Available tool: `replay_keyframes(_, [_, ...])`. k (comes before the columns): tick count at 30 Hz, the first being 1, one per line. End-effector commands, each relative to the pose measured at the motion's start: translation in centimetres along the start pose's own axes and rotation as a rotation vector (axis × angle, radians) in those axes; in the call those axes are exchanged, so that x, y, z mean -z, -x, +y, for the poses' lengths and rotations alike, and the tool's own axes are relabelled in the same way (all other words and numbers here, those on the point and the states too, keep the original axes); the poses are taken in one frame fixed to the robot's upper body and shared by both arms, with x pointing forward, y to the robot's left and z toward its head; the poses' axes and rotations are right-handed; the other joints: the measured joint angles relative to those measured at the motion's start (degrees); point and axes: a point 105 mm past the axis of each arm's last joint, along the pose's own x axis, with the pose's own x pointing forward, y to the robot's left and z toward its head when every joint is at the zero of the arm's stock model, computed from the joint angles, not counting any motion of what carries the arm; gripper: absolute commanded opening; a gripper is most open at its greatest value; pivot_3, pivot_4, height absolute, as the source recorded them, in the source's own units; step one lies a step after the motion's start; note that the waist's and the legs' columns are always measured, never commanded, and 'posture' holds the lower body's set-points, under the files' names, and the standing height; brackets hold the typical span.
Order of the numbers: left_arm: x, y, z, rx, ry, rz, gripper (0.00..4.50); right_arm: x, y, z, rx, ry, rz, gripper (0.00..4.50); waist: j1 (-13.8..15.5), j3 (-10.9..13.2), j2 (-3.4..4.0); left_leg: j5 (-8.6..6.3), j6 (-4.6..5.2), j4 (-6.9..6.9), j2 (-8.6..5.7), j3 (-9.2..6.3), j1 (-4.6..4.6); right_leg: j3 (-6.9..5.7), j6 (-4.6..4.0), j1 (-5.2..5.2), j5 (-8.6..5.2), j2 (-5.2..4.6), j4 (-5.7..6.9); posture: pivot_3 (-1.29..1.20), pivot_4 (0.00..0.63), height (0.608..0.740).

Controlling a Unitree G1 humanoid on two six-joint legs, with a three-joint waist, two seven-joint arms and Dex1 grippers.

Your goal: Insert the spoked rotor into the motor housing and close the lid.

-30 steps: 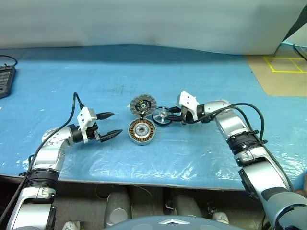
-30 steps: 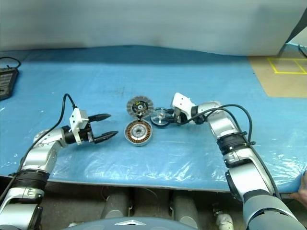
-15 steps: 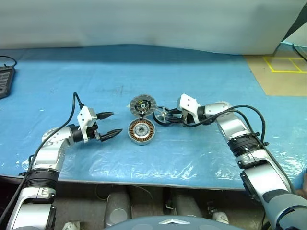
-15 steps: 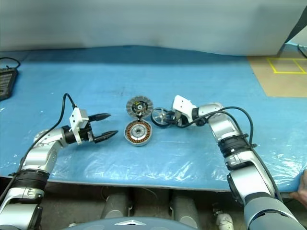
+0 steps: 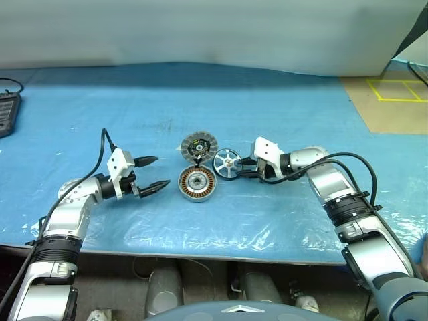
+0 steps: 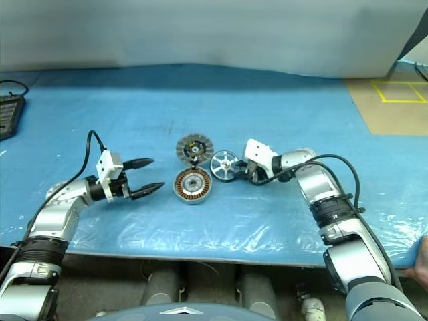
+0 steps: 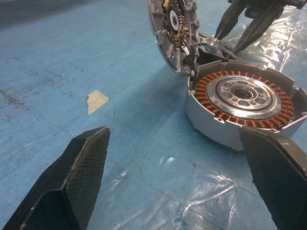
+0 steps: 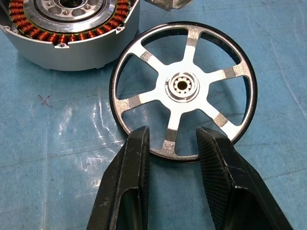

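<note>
Right gripper (image 8: 172, 143) sits low at the near rim of the spoked rotor (image 8: 182, 88), fingers part-open with a narrow gap, tips right at the rim's edge; nothing clamped that I can tell, though the rim may be just touching the tips. Rotor lies flat on the blue table cover (image 5: 281, 107), spoke face up, just right of the motor housing (image 5: 198, 182) and apart from it.

Left gripper (image 5: 153, 175) is wide apart, holding nothing, hovering to the left of the housing and pointed at it. Housing sits open side up, copper windings showing around a pale centre. The lid (image 5: 199, 146) stands tilted up just behind the housing, ribbed face showing, seemingly joined to it by a short wire.

Handling judgement: rotor looks like rigid metal, thin, light for its width, not fragile, but smooth and probably slippery on the black rim. Lying flat, it offers little to pinch from above. Best hold is likely across the rim at one spoke, one finger through a window between spokes and one outside, or tipping it up on edge first. The plastic film on the cover is slick, so the rotor may slide when nudged. If magnets sit in the rim, it could snap into the housing; keep it level over the centre.
</note>
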Motion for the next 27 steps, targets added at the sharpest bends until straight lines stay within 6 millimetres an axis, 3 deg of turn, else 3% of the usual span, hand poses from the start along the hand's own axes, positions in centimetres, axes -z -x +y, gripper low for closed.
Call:
replay_keyframes(1, [-0.8, 0.3, 0.3, -0.007, -0.037, -0.010, 4.50, 0.1, -0.4, -0.1, 0.006, -0.012, 0.003, 1.56, 0.0, 0.0, 0.00, 0.00, 0.00, 0.00, 0.00, 0.00, 0.00, 0.00, 0.00, 0.00, 0.00, 0.00, 0.00, 0.00, 0.150, 0.740])
replay_keyframes(4, [-0.7, 0.3, 0.3, -0.010, -0.038, -0.008, 4.50, 0.0, -0.6, -0.2, 0.008, -0.022, 0.000, 1.56, 0.0, 0.0, 0.00, 0.00, 0.00, 0.00, 0.00, 0.00, 0.01, 0.00, 0.00, 0.00, 0.00, 0.00, 0.00, 0.00, 0.150, 0.740])
replay_keyframes(7, [-0.7, 0.3, 0.3, -0.013, -0.038, -0.007, 4.50, 0.0, -0.9, -0.3, 0.004, -0.031, 0.003, 1.07, 0.0, 0.0, 0.00, 0.00, 0.00, 0.00, 0.00, 0.00, 0.00, 0.00, 0.00, 0.00, 0.00, 0.00, 0.00, 0.00, 0.150, 0.740])
replay_keyframes(10, [-0.7, 0.4, 0.3, -0.016, -0.037, -0.007, 4.50, 0.3, -0.8, 0.0, -0.010, -0.037, 0.013, 0.04, 0.0, 0.0, 0.00, 0.00, 0.00, 0.00, 0.00, 0.00, 0.00, 0.00, 0.00, 0.00, 0.00, 0.00, 0.00, 0.00, 0.150, 0.740])
replay_keyframes(16, [-0.6, 0.5, 0.2, -0.016, -0.032, -0.007, 4.50, 0.9, -0.1, -0.3, 0.036, -0.046, 0.017, 0.01, 0.0, 0.0, 0.00, 0.00, 0.00, 0.00, 0.00, 0.00, 0.01, 0.00, 0.00, 0.02, 0.00, -0.01, 0.00, 0.00, 0.150, 0.740])
replay_keyframes(21, [-0.6, 0.4, 0.1, -0.006, -0.029, -0.010, 4.50, 1.8, 2.2, -1.2, 0.112, -0.100, 0.004, 0.01, 0.5, 0.0, 0.00, 0.00, 0.00, 0.00, -0.03, 0.00, 0.00, 0.00, 0.00, 0.04, 0.00, -0.02, -0.04, 0.00, 0.150, 0.740])
replay_keyframes(27, [-0.6, -0.1, 0.0, 0.012, -0.027, -0.017, 4.50, 0.8, 3.5, 0.8, 0.025, -0.099, -0.076, 0.01, 0.7, 0.0, 0.00, 0.00, 0.00, -0.08, 0.00, 0.00, 0.01, 0.00, 0.01, 0.06, 0.00, 0.00, -0.13, 0.00, 0.150, 0.740])
